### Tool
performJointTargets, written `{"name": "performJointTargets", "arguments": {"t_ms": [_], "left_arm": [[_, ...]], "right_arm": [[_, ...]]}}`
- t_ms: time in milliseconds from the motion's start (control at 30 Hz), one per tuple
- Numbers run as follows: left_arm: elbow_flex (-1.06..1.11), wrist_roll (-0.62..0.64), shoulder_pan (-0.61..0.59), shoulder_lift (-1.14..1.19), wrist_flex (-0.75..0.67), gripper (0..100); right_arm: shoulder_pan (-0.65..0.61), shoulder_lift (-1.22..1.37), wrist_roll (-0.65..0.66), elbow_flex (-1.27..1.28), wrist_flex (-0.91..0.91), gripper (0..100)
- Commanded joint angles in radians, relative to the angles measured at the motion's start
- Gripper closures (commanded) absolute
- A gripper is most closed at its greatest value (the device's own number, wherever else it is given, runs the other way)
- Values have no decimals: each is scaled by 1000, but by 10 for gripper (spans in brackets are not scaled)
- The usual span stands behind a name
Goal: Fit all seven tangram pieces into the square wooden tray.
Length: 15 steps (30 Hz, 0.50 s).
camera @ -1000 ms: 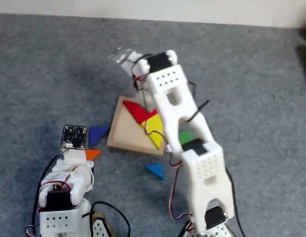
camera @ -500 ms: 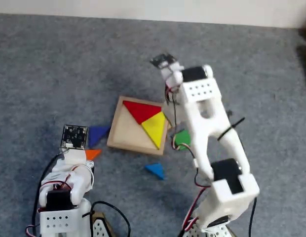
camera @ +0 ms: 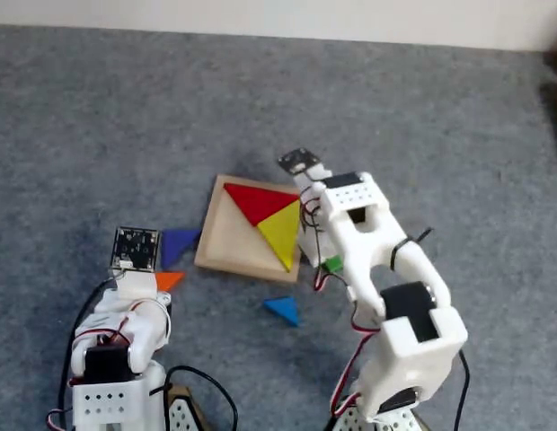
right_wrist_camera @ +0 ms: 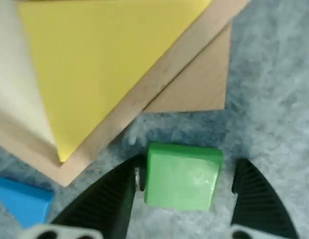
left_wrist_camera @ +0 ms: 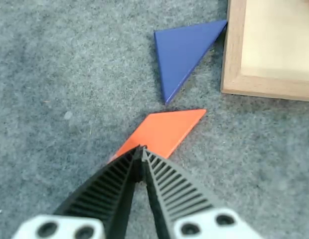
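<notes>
I count one square wooden tray (camera: 226, 242) and seven pieces. Two lie in the tray: a red triangle (camera: 256, 202) and a yellow triangle (camera: 283, 232), meeting along one edge. Five lie on the grey worktop (camera: 440, 117): a dark blue triangle (left_wrist_camera: 184, 50) with its tip at the tray's wall, an orange parallelogram (left_wrist_camera: 164, 130), a light blue triangle (camera: 282, 309), a green square (right_wrist_camera: 182, 174) and a light-brown triangle against the tray's outer wall.

A second ago my right arm stretched past the tray's far side; it has since drawn back beside the tray. My right jaws stand open astride the green square, which sits just beside the tray's edge. My left jaws, unmoved, are closed, tips over the orange parallelogram's end.
</notes>
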Motion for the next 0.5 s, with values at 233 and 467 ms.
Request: {"name": "performJointTargets", "arguments": {"t_ms": [233, 467], "left_arm": [[19, -8, 8, -44, 2, 995], [19, -8, 8, -44, 2, 995]], "right_arm": [[25, -12, -5, -5, 21, 924], [-19, -269, -11, -4, 96, 964]]}}
